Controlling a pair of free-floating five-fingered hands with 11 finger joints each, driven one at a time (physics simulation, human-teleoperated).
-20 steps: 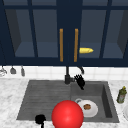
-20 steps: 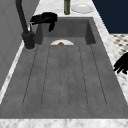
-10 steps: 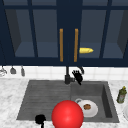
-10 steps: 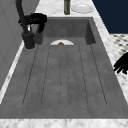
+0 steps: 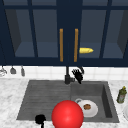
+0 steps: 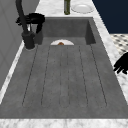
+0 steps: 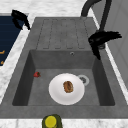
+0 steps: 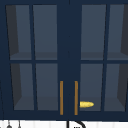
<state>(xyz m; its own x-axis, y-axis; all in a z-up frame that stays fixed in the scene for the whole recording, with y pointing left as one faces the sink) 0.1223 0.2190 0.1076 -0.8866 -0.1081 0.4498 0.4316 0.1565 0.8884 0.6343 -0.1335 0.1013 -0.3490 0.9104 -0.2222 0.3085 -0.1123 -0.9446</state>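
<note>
My right hand [image 5: 78,75] hovers just right of the black faucet [image 5: 67,75] at the sink's back rim, fingers open and stretched toward the back wall, holding nothing. It sits close against the faucet stem [image 6: 25,27] in the left side view, right hand [image 6: 32,18], and over the basin's back corner in the right side view, right hand [image 7: 102,38]. My left hand [image 5: 40,119] hangs idle and open at the sink's front edge, left hand [image 6: 122,63], left hand [image 7: 20,17]. A white plate [image 7: 56,95] with a brown bit of food [image 7: 68,86] lies in the basin.
A large red ball [image 5: 67,115] shows low in the front view. A small red thing [image 7: 37,74] lies in the basin. A green bottle [image 5: 121,95] and a white dish [image 6: 82,8] stand on the right counter. Behind the cabinet's glass lies a yellow object [image 8: 86,104].
My right hand has edged a little closer to the faucet. The left hand has not moved.
</note>
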